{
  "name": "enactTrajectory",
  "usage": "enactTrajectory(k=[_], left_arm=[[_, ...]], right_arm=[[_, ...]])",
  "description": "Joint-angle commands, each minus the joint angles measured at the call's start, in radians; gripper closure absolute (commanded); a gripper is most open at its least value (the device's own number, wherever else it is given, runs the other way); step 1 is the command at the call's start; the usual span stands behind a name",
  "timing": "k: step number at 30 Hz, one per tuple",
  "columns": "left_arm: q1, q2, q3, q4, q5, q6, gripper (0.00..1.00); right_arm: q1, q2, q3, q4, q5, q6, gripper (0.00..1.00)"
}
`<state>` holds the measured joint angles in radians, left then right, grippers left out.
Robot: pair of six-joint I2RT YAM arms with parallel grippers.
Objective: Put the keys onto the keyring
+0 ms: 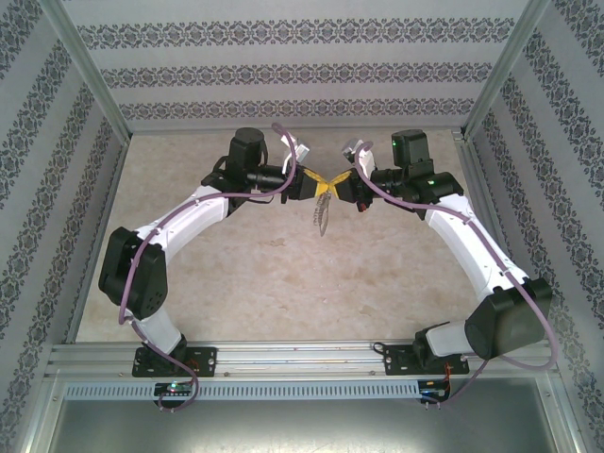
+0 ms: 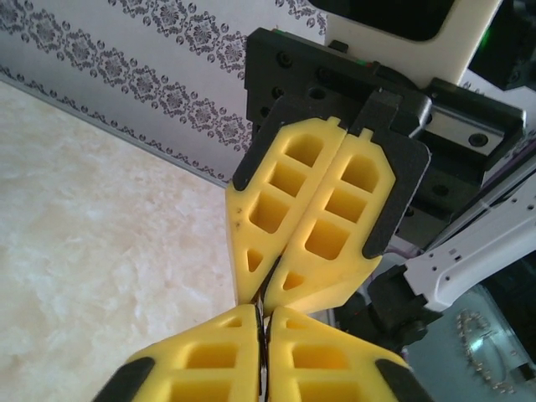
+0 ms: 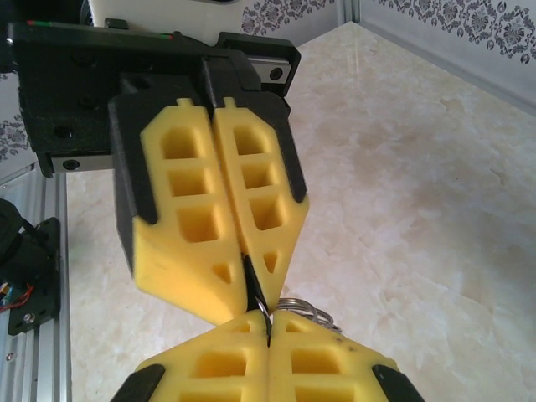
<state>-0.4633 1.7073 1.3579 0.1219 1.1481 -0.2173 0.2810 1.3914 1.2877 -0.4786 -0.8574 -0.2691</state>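
My two grippers meet tip to tip above the middle of the table, the left gripper (image 1: 314, 185) coming from the left and the right gripper (image 1: 337, 184) from the right. The grey keyring (image 1: 324, 219) hangs below where they meet. In the left wrist view my left gripper (image 2: 265, 322) is shut on a thin dark metal edge, and the right arm's yellow fingers (image 2: 335, 209) face it. In the right wrist view my right gripper (image 3: 270, 331) is shut on the same sliver, with the silvery clips (image 3: 308, 308) just behind it. The red-headed key is hidden.
The marble-look table (image 1: 245, 283) lies between patterned walls (image 1: 283, 71) on three sides. An aluminium rail (image 1: 302, 357) carries both arm bases at the near edge. A curved row of silvery beads (image 2: 479, 347) shows at the lower right of the left wrist view.
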Motion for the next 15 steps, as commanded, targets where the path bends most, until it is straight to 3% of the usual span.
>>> enactTrajectory(k=[1,9,13,15], left_arm=[[-0.019,0.013,-0.004,0.077,0.047,-0.005,0.99],[-0.020,0.014,-0.029,0.153,0.042,-0.054,1.00],[-0.020,0.014,-0.045,0.216,0.028,-0.087,1.00],[-0.020,0.010,-0.054,0.225,0.008,-0.086,1.00]], right_arm=[[0.003,-0.007,0.019,0.035,-0.029,-0.009,1.00],[0.004,-0.011,0.006,0.073,-0.033,0.024,1.00],[-0.006,-0.045,-0.030,0.129,-0.014,0.063,0.71],[-0.015,-0.072,-0.057,0.172,-0.001,0.087,0.62]])
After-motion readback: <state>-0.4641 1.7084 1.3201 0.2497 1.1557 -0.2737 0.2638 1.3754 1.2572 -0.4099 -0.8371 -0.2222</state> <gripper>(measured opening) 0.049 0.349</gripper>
